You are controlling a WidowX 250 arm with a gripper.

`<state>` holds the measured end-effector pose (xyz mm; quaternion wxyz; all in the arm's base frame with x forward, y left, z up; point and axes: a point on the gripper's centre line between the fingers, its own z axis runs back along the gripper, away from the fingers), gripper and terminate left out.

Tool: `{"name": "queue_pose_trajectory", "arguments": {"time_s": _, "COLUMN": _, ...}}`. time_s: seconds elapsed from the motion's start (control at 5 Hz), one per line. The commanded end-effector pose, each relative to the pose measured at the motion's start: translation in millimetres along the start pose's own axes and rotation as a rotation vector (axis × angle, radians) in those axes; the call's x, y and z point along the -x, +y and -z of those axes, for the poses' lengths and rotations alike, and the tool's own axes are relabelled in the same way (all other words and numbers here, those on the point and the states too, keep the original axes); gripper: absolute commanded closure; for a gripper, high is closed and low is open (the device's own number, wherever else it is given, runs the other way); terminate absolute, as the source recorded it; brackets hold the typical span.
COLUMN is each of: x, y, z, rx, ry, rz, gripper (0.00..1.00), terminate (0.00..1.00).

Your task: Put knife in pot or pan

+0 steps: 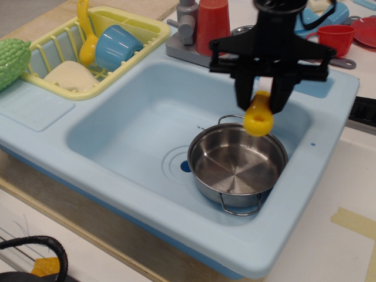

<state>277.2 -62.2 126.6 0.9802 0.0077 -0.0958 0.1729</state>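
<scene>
My black gripper [261, 97] is shut on the knife [259, 117]. The knife's chunky yellow handle shows, hanging down with its hole near the bottom; a pale strip of the blade is visible between the fingers. The handle hangs just above the far rim of the shiny steel pot [237, 165], which sits in the right part of the light blue sink [117, 123] with one wire loop handle at the back and one at the front. The pot holds nothing.
A yellow dish rack [126, 23] at the back left holds a blue cup [116, 47] and a yellow spoon-like utensil [87, 35]. A grey tap [187, 20] and a red cup [212, 26] stand behind the basin. A green vegetable toy [12, 61] lies far left.
</scene>
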Motion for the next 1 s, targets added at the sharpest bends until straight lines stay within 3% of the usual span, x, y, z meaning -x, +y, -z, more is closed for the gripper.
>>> {"name": "queue_pose_trajectory", "arguments": {"time_s": 0.0, "x": 6.5, "y": 20.3, "z": -4.9, "rx": 0.064, "ry": -0.053, "rz": 0.146, "gripper": 1.0, "terminate": 0.0}}
{"name": "queue_pose_trajectory", "arguments": {"time_s": 0.2, "x": 8.4, "y": 25.2, "z": -0.3, "rx": 0.12, "ry": -0.033, "rz": 0.138, "gripper": 0.0, "terminate": 0.0}}
{"name": "queue_pose_trajectory", "arguments": {"time_s": 0.6, "x": 8.4, "y": 25.2, "z": -0.3, "rx": 0.12, "ry": -0.033, "rz": 0.138, "gripper": 0.0, "terminate": 0.0}}
{"name": "queue_pose_trajectory", "arguments": {"time_s": 0.8, "x": 8.4, "y": 25.2, "z": -0.3, "rx": 0.12, "ry": -0.033, "rz": 0.138, "gripper": 0.0, "terminate": 1.0}}
